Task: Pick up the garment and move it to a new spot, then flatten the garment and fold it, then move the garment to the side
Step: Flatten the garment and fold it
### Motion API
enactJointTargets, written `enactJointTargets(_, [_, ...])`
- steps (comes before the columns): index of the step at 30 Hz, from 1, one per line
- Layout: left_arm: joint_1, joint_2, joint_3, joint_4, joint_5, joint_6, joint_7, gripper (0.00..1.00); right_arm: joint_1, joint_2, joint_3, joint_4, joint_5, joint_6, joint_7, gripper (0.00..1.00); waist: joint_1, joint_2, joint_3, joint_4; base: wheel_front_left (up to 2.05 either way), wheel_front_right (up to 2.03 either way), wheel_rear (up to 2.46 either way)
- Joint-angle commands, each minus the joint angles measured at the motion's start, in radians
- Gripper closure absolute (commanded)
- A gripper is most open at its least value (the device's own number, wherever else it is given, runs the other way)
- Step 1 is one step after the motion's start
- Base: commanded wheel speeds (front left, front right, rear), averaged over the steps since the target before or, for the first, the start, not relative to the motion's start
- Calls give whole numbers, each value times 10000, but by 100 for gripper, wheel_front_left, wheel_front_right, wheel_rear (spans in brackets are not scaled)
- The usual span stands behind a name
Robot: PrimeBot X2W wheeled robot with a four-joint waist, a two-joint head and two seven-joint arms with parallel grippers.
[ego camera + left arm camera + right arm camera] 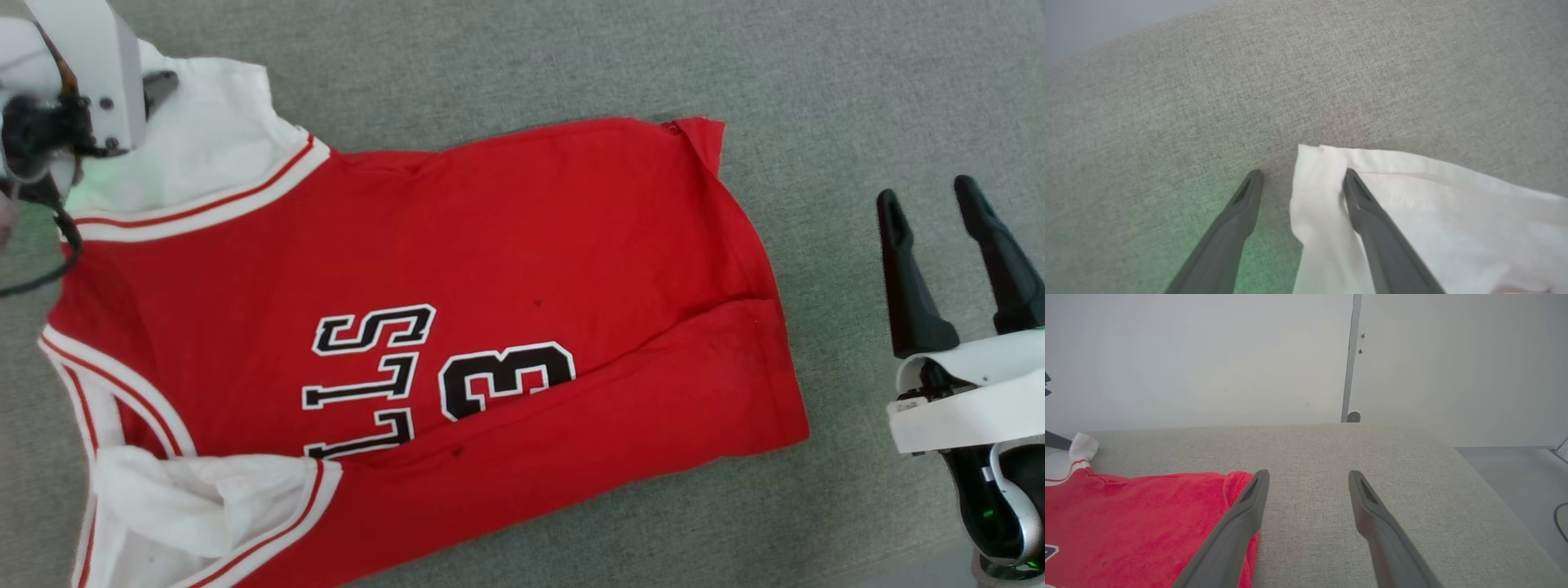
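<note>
One garment (531, 269), a red jersey-style shirt with white sleeves, red-and-white stripe trim and black white-outlined lettering, lay spread on a grey woven fabric surface (816, 73) in the head view. It reached from the left edge to right of centre, with the collar end at left and the hem at right. The right gripper (929, 189), with two long dark fingers, stood at the lower right, jaws wide and empty, apart from the hem. A white wrist housing (90, 65) of the left arm sat at the upper left, over the upper white sleeve (212, 139).

In the left wrist view, the left gripper (1302, 173) had its jaws wide, not closed. The frame-right finger (1372, 220) lay across the sleeve's corner at lower right; the other was over bare grey fabric. Contact with the cloth could not be determined.

In the right wrist view, the red hem occupied the lower left, and the frame-left finger overlapped its edge. A pale wall (1208, 355) stood behind the surface.
</note>
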Motion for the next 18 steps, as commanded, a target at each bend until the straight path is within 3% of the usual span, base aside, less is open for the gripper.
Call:
enactJointTargets(1, [37,-133,-72,291,-3,-30,101,39,-108,31,84,22,130,-9,131,0,0,0,141,-113,0,0,0])
enactJointTargets(2, [-5,-197,-15,442,-91,-49,102,65,-105,45,136,34,180,-9,240,0,0,0,177,-142,0,0,0])
enactJointTargets(3, [-47,-241,-25,577,-79,-69,160,100,-118,32,186,31,225,-7,376,0,0,0,200,-171,0,0,0])
enactJointTargets(10, [-244,-496,-15,1186,-179,-285,262,100,-342,10,402,-144,957,-7,1967,0,0,0,274,-197,0,0,0])
enactJointTargets(18, [-355,-1037,-36,1651,-286,-473,249,100,-1761,-40,551,-39,1292,-7,5441,0,0,0,249,113,0,0,0])
